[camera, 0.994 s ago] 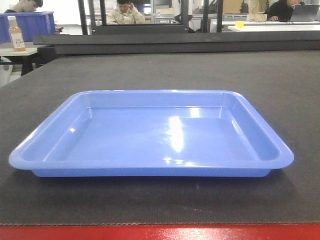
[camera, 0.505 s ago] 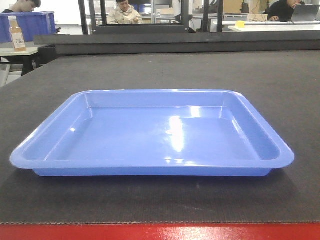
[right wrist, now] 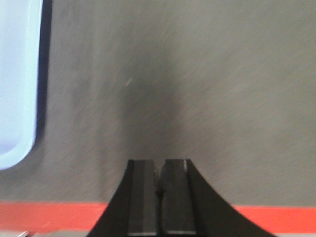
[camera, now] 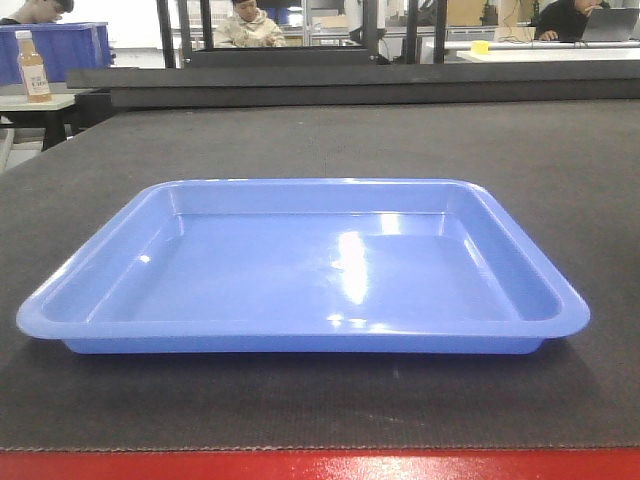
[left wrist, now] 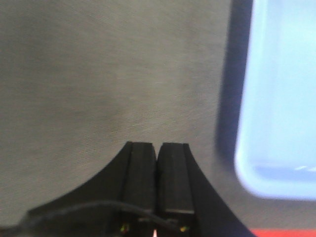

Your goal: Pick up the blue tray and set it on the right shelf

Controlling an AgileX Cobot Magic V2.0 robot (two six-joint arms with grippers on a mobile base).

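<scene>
The blue tray [camera: 310, 270] lies flat and empty on the dark grey mat in the front view, no gripper showing there. In the left wrist view its near left corner [left wrist: 276, 113] fills the right side; my left gripper [left wrist: 158, 145] hovers over bare mat to the tray's left, fingers pressed together with nothing between them. In the right wrist view the tray's near right corner [right wrist: 17, 84] shows at the left edge; my right gripper [right wrist: 159, 162] is over mat to its right, also shut and empty. The right shelf is out of view.
A red strip [camera: 320, 465] runs along the table's near edge. Far behind the table stand a deep blue bin [camera: 65, 50], a bottle [camera: 33, 68], dark uprights [camera: 165, 35] and seated people [camera: 248, 25].
The tray and table stay as they were. Only the people in the background shift slightly.
</scene>
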